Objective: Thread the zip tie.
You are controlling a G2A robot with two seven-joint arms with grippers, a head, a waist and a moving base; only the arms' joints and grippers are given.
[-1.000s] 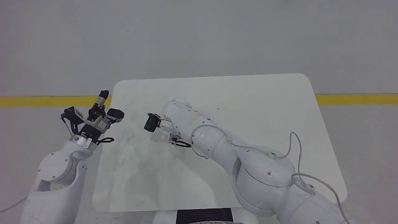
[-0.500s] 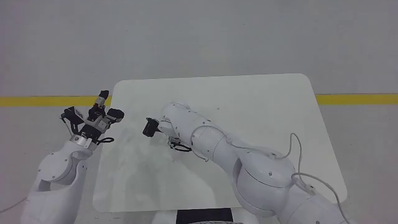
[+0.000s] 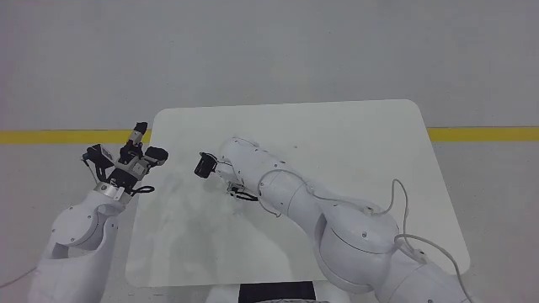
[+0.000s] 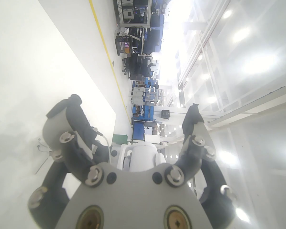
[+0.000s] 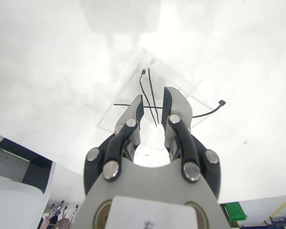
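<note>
Three black zip ties lie on a clear plastic sheet (image 5: 181,84) on the white table (image 3: 354,135). One bent zip tie (image 5: 143,86) and one straight zip tie (image 5: 152,91) run side by side. A third zip tie (image 5: 205,113) crosses under them, its head off the sheet's edge. My right gripper (image 5: 153,92) hangs mostly shut just above them, a finger on each side of the pair. The right arm (image 3: 278,189) stretches over the table's left half. My left gripper (image 3: 126,156) (image 4: 133,106) is open with nothing in it, at the table's left edge and pointing level toward the table's far side.
The table's right half and far side (image 3: 379,126) are bare white surface. Grey floor with a yellow line (image 3: 472,134) surrounds the table. Racks and equipment (image 4: 143,36) stand far off in the room.
The right arm's wrist shifted slightly toward the left and came back to about where it was. The left arm has not moved.
</note>
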